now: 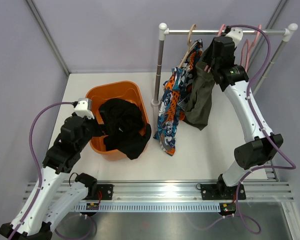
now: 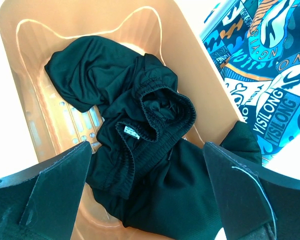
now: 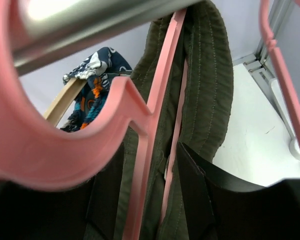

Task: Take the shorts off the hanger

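**SHORTS ON RACK AND IN BIN: STATE OF BOTH HANDS**

Table (image 1: pixel 205 150): white, carrying the rack, the bin and both arm bases at the near edge.

Rack (image 1: pixel 215 32): at rear right, with a metal rail across two white-capped posts.

Bin (image 1: pixel 112 86): orange, left of the rack's near post, set apart from it.

Patterned shorts (image 1: pixel 171 110): orange, blue, white and black. Hung from a wooden hanger (image 1: pixel 190 42) at the rail's left end, with the lower edge reaching the table just right of the bin.

Olive shorts (image 1: pixel 200 100): hung just right of the patterned pair and touching it. Waistband draped over a pink hanger (image 3: pixel 155 115) hooked on the rail.

Black shorts (image 2: pixel 155 130): off the rack, crumpled in the bin. Elastic waistband uppermost, one part spilling over the bin's right rim.

More pink hangers (image 1: pixel 250 50): bare, at the rail's right end.

Left hand (image 2: pixel 147 150): wide apart, holding nothing, poised over the black shorts inside the bin.

Right hand (image 3: pixel 150 185): raised to the rail, gap narrow. One finger on each side of the pink hanger's bar and the olive waistband. Clamped or merely straddling: cannot tell.
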Action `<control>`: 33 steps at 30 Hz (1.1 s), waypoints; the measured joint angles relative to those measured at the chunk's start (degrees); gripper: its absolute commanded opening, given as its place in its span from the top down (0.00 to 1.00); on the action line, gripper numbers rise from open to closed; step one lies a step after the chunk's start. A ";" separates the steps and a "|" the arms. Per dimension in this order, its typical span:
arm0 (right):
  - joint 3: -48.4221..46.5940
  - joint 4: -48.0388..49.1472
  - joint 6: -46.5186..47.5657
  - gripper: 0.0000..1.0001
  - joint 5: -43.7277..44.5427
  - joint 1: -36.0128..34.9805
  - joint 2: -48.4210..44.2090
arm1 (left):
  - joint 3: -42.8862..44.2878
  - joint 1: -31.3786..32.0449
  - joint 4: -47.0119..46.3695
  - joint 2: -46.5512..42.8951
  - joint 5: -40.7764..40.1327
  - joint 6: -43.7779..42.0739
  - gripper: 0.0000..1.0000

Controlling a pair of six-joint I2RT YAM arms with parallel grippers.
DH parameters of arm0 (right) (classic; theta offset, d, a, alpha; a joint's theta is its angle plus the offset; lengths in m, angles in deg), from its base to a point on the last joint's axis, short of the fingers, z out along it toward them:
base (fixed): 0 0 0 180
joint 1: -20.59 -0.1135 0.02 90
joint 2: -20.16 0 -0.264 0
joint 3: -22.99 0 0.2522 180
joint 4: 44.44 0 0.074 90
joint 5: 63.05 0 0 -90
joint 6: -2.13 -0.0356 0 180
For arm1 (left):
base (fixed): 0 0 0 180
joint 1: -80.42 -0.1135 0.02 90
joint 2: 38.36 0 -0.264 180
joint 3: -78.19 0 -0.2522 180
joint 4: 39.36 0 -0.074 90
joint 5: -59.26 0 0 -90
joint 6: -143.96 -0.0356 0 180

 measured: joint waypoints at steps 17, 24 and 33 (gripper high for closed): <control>1.05 10.34 4.68 0.84 6.64 -0.15 2.93 | -0.02 0.00 0.31 -0.35 -0.42 -0.59 0.01; 1.05 11.15 5.92 1.00 6.67 -0.33 3.23 | -0.02 0.00 0.50 -0.37 -0.57 -0.61 0.01; 0.33 5.62 7.04 1.00 6.08 -0.31 0.92 | -0.02 0.00 0.57 -0.39 -0.70 -0.76 0.01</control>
